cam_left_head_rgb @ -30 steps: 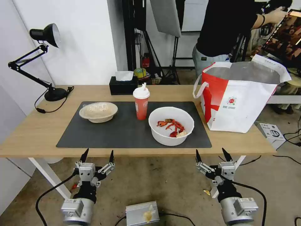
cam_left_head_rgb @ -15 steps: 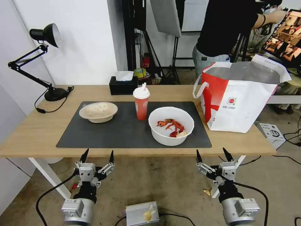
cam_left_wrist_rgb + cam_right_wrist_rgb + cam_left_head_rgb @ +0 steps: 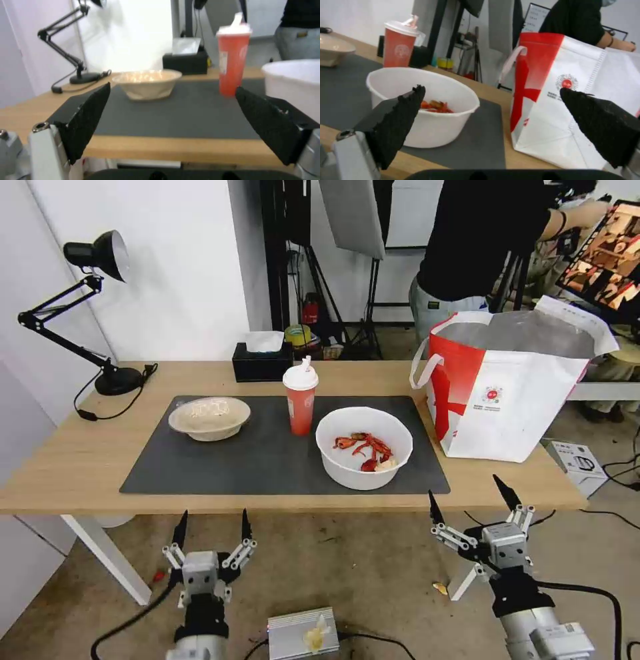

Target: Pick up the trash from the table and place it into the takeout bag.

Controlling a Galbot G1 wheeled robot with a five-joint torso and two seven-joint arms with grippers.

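On the dark grey mat of the table [image 3: 60, 473] stand three pieces of trash: a shallow beige bowl [image 3: 209, 417] with a clear lid at the left, a tall red cup [image 3: 300, 400] with a white lid in the middle, and a large white bowl [image 3: 364, 447] holding red crayfish shells. The white and red takeout bag [image 3: 513, 390] stands open at the table's right end. My left gripper [image 3: 212, 525] is held open above table height in front of the table's front edge, before the mat's left part. My right gripper [image 3: 472, 498] is open at the front edge, between white bowl and bag.
A black desk lamp [image 3: 93, 307] stands at the table's back left, a black tissue box [image 3: 263, 360] behind the cup. A grey box [image 3: 303, 633] lies on the floor between my arms. A person stands behind the bag. A small white box [image 3: 577, 463] sits right of the table.
My right gripper has risen and shifted right toward the table's front edge. My left gripper has risen a little and moved slightly right. The things on the table have not moved.
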